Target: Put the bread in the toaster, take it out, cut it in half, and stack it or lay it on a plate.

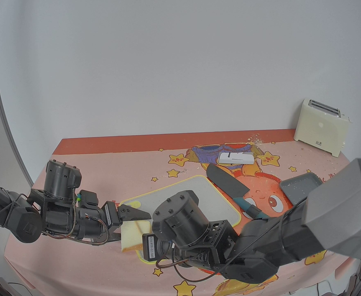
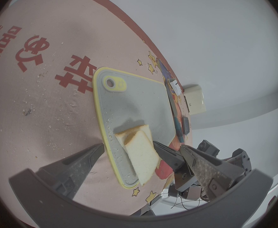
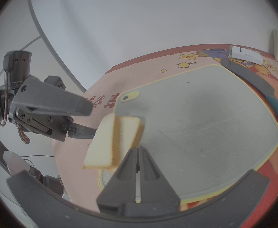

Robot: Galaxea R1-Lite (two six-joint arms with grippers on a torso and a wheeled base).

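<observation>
- The bread (image 3: 105, 143) was in two pieces, one against the other. It sat at the near left corner of the cutting board (image 1: 213, 198), and part of it hung past the yellow rim over the pink tablecloth (image 1: 106, 165).
- The left gripper (image 2: 142, 147) was at that same corner of the board, its fingers spread wide with the bread between them. I could not tell whether either finger touched it.
- The right gripper (image 3: 138, 149) came in over the board's near edge with its fingers pressed together. Their tip was against the crust side of the bread, and nothing showed between them.
- The knife (image 1: 227, 181) lay along the board's right side, with the dark blade and the teal handle both off the board.
- A grey plate (image 1: 301, 186) sat to the right of the board, beyond the knife.
- The toaster (image 1: 321, 126) stood well apart from the board, far off to its right and back by the wall.
- A small white flat thing (image 1: 236, 158) lay just past the board's far edge.
</observation>
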